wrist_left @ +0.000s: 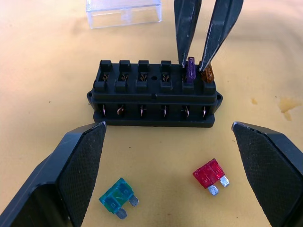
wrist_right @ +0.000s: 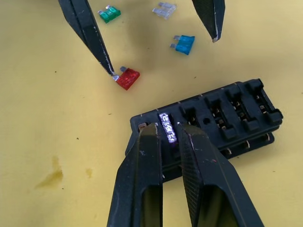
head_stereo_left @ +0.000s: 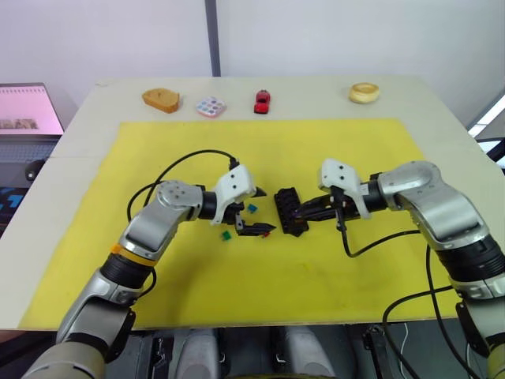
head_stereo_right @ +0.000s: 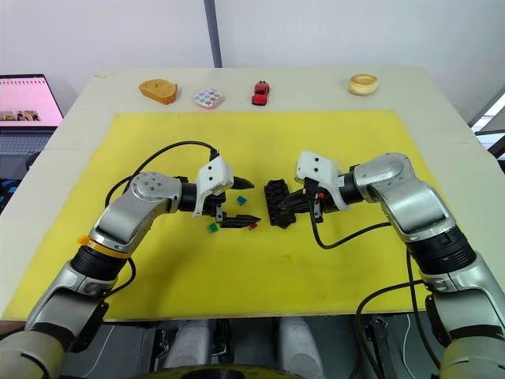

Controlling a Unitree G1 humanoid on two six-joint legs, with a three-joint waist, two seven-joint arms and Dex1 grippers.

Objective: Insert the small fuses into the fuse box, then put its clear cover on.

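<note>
While right fingers [wrist_right: 169, 135] pinch purple fuse [wrist_left: 191, 69] at fuse box [wrist_left: 151, 97] end, left fingers [wrist_left: 170, 175] spread, seemingly w/ room.

You're looking at a lab-style test bench: a yellow mat [head_stereo_left: 331, 268] covering a pale table [head_stereo_left: 442, 103], a laptop [head_stereo_right: 24, 106] sitting alongside.

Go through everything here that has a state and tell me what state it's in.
Fuse box: uncovered, four slots empty.
Purple fuse: in slot, pinched by right hand.
Amber fuse: seated.
Red fuse, teal fuse: loose on mat.
Clear cover: off.
Left hand: open.
</note>
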